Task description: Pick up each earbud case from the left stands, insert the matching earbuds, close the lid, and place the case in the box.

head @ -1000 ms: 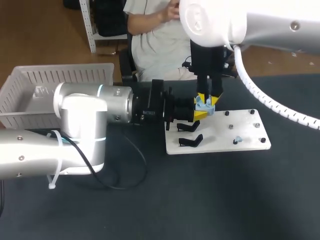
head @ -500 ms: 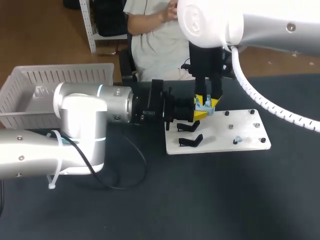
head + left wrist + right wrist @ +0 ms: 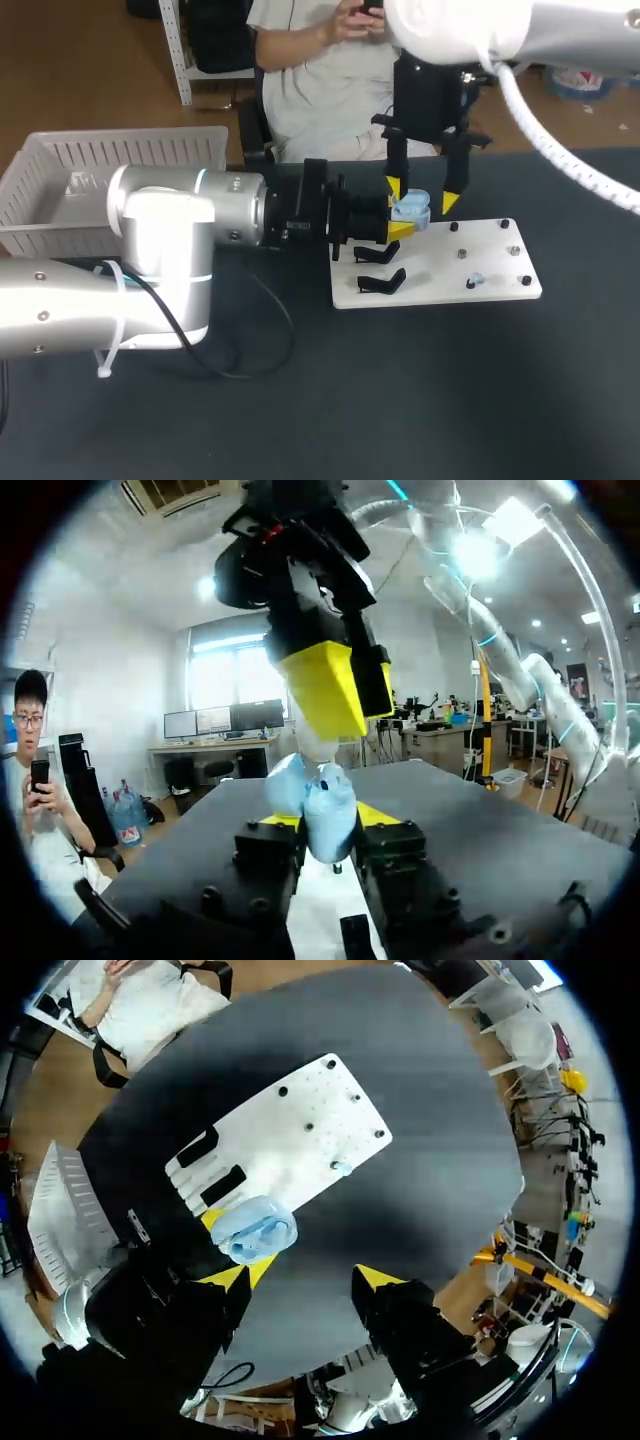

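Headcount first: one pale blue earbud case, one loose earbud, two black stands, six dark studs, one white board and one white basket, all on a dark desk.

So the case isn't on a stand. The left gripper comes in sideways from the desk's left and is clamped on it, one yellow tip on each side. That puts the case in the air just over the board's far left corner. From the left wrist cam it looks like two rounded lobes, and honestly I can't tell if the lid is up or down.

The right gripper hangs straight above the case with its fingers spread wide, holding nothing and not touching the case.

The board sits a bit right of the desk's middle, toward the far edge. Both stands are along its left edge, one behind the other, and neither has anything on it. The little blue earbud lies near the board's near edge, right beside one of the studs.

The basket is at the desk's far left corner. A pale shape shows inside it, too vague to name.
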Controlling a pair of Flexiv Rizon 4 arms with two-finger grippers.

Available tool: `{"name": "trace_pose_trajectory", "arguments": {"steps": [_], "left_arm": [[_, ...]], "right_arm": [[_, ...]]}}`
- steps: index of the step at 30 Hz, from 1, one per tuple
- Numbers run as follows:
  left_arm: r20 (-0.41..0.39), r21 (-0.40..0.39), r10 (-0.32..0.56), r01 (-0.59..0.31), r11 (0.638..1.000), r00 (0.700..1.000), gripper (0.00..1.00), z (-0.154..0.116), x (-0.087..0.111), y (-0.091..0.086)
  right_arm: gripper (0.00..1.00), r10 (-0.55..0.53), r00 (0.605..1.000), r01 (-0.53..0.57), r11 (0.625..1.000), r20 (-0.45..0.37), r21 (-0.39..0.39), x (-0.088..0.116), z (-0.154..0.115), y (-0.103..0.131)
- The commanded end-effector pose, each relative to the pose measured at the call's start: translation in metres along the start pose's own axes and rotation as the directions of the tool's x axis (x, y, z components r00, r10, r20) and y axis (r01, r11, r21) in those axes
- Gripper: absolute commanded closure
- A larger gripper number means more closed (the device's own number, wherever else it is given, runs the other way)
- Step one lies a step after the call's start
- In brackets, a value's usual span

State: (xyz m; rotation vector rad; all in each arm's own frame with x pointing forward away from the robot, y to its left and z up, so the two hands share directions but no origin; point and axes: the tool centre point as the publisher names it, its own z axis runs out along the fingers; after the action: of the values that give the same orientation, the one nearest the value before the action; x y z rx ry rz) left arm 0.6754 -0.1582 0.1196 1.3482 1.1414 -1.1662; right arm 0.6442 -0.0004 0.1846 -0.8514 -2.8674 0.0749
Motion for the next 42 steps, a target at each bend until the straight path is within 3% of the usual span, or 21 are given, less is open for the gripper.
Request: {"name": "trace_pose_trajectory", "arguments": {"steps": [1,3,7,12,21,28,34,42], "left_arm": [[-0.001,-0.005,0.001,-0.001,1.000,1.000,1.00,0.000,0.000,-0.001],[-0.001,-0.005,0.001,-0.001,1.000,1.000,1.00,0.000,0.000,-0.001],[-0.001,-0.005,0.001,-0.001,1.000,1.000,1.00,0.000,0.000,-0.001],[-0.001,-0.005,0.001,-0.001,1.000,1.000,1.00,0.000,0.000,-0.001],[-0.001,-0.005,0.001,-0.001,1.000,1.000,1.00,0.000,0.000,-0.001],[-0.001,-0.005,0.001,-0.001,1.000,1.000,1.00,0.000,0.000,-0.001],[-0.001,-0.005,0.001,-0.001,1.000,1.000,1.00,0.000,0.000,-0.001],[-0.001,-0.005,0.001,-0.001,1.000,1.000,1.00,0.000,0.000,-0.001]], "right_arm": [[0.36,-0.026,1.000,0.026,0.996,0.007,-0.085,0.002,0.003,-0.027],[0.33,-0.070,0.997,0.072,0.992,0.023,-0.107,0.001,0.006,-0.034],[0.19,-0.254,0.957,0.268,0.959,0.142,-0.095,0.006,0.020,-0.047],[0.33,-0.313,0.926,0.340,0.934,0.211,-0.109,0.005,0.038,-0.058],[0.31,-0.291,0.921,0.344,0.920,0.260,-0.188,-0.014,0.059,-0.077],[0.38,-0.310,0.913,0.372,0.899,0.265,-0.230,-0.026,0.077,-0.080],[0.50,-0.372,0.885,0.433,0.878,0.280,-0.204,-0.043,0.094,-0.075],[0.52,-0.426,0.864,0.477,0.864,0.268,-0.164,-0.062,0.112,-0.076]]}}
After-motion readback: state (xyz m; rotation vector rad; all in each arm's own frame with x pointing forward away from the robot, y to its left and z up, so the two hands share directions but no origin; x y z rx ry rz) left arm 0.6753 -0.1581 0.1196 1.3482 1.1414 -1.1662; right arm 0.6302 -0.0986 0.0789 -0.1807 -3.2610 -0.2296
